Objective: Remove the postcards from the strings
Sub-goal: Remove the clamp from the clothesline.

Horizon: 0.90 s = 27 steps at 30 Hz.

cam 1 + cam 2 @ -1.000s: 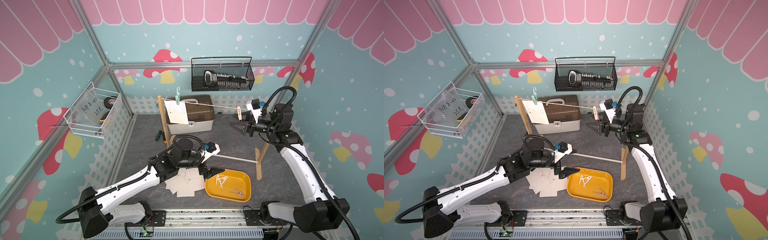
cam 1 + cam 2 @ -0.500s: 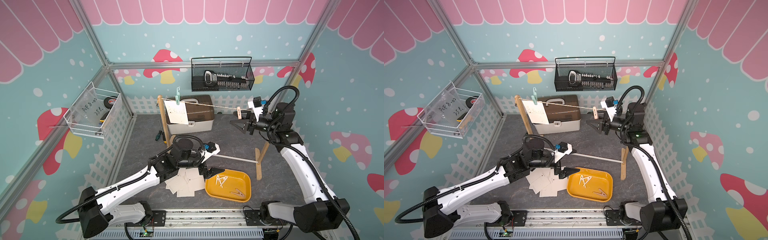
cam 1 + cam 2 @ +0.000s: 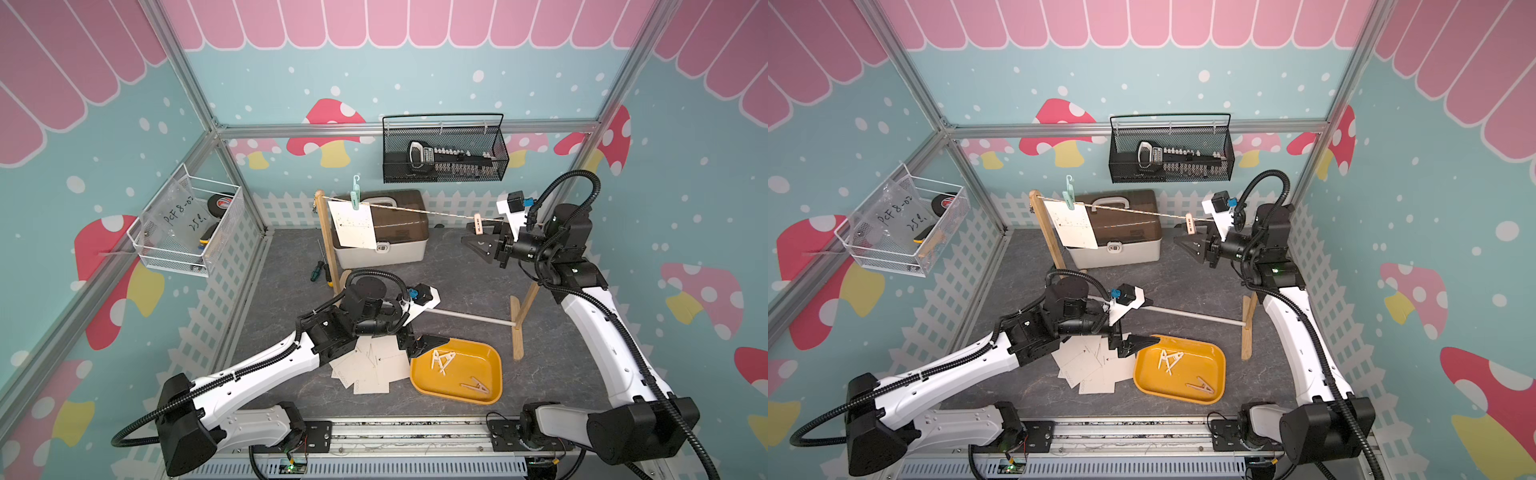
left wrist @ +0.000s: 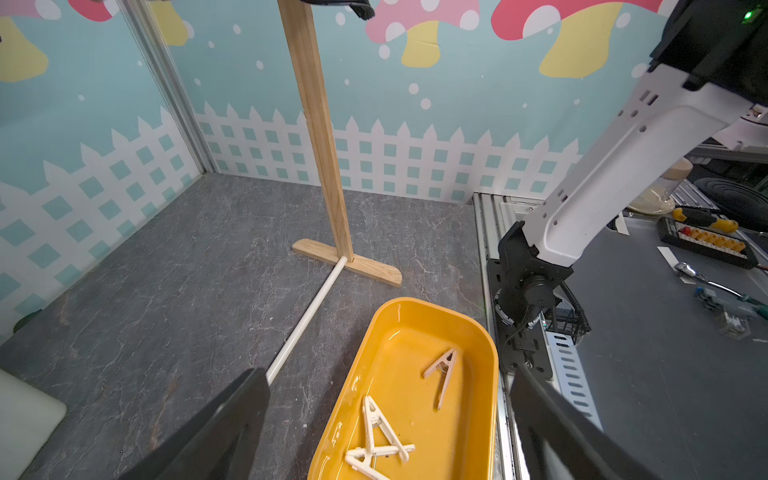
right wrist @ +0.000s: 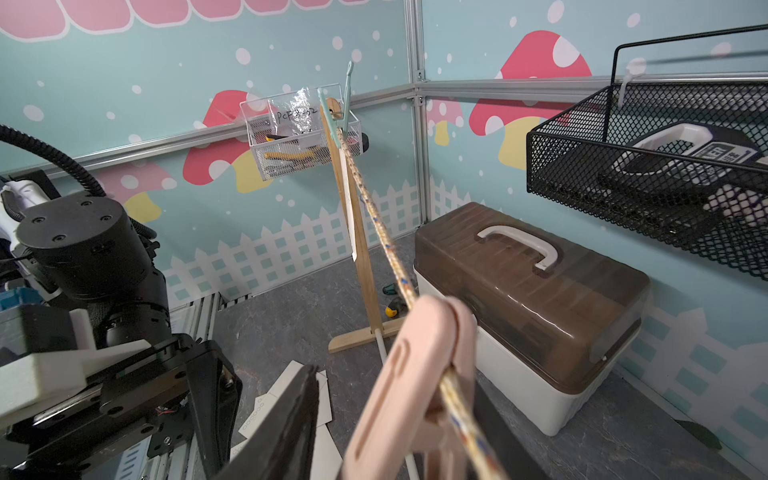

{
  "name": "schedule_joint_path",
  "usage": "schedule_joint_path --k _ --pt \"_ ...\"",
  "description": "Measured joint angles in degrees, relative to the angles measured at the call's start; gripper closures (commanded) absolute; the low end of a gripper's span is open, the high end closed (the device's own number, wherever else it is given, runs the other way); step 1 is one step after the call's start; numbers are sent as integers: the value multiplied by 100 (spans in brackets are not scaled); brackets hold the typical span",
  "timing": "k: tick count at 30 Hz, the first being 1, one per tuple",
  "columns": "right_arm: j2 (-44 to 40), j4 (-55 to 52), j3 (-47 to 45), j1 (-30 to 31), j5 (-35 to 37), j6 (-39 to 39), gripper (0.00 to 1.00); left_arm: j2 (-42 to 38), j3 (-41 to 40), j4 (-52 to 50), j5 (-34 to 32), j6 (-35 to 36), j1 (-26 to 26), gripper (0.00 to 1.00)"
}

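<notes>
You can read handwritten "PCF 8-02", and under it something like "25 l", on the clear bag in the white wire basket, well apart from the left gripper. The label on the black tool is too small to read.

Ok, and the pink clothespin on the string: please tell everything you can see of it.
The pink clothespin looks like pale-pink plastic, two long halves, one grooved. It is clipped on the string, roughly upright, and holds no postcard. It sits near the end by the right gripper, whose jaws stand on either side of it, a gap showing on one side.
</notes>
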Motion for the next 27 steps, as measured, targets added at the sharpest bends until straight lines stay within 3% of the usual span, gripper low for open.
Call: schedule_joint_path --k 7,14,27 --pt "0 9 -9 0 9 13 44 0 0 0 0 0 0 5" --pt "0 17 -66 0 42 17 58 0 0 0 -2 0 0 5" --pt "26 20 -76 0 37 20 74 0 0 0 -2 0 0 5"
